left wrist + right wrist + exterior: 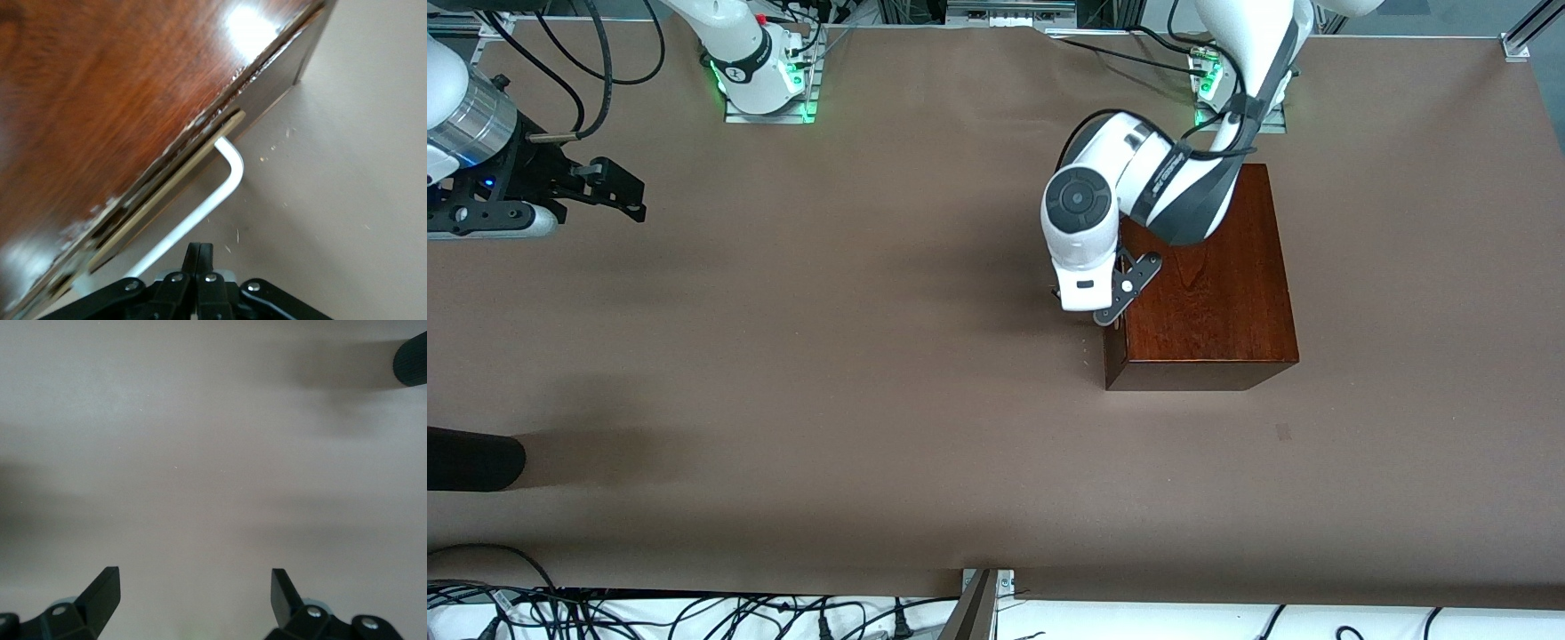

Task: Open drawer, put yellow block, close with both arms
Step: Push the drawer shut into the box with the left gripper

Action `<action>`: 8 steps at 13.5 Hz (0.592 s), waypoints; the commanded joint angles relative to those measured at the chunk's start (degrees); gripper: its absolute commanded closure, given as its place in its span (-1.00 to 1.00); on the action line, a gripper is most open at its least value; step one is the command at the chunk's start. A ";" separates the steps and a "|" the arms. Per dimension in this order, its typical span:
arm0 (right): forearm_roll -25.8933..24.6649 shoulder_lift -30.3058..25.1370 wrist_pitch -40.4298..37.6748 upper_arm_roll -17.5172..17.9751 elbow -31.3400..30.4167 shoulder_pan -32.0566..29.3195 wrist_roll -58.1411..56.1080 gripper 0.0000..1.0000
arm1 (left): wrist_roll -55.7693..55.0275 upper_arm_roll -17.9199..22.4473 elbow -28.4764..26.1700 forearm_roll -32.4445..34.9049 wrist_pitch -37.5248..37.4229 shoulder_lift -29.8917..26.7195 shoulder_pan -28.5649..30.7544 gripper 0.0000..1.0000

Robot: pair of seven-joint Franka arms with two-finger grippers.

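Front view: the left gripper (1096,322) is low at the box's (1209,267) side toward the right arm's end, where the drawer (1108,342) barely shows; pull straight out, level with the table (827,373). The right gripper (618,191) waits over bare table. No yellow block appears. Left wrist view: jaws pressed together beside the handle (223,183), perhaps touching it, the drawer front (173,187) barely ajar. Right wrist view: jaws wide, empty.

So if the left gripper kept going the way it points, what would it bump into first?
Probably the white handle of the drawer. The left gripper, jaws together, points right at it beside the wooden box, though how close it is stays unclear.
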 commanded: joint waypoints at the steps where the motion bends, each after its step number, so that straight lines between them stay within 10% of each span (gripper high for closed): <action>1: -0.10 0.51 -0.37 0.49 1.42 -0.47 0.60 -1.00 | 0.90 -3.88 -1.32 1.10 -2.64 -7.07 1.96 -0.02; 2: -0.10 0.51 -0.37 0.49 1.42 -0.47 0.60 -1.00 | 0.90 -4.41 -1.41 1.10 -2.73 -9.00 2.74 -0.78; 8: -0.01 0.95 3.14 0.58 1.42 -0.39 0.69 -1.00 | 19.06 -6.79 -2.20 0.75 -7.73 -18.41 13.45 -1.00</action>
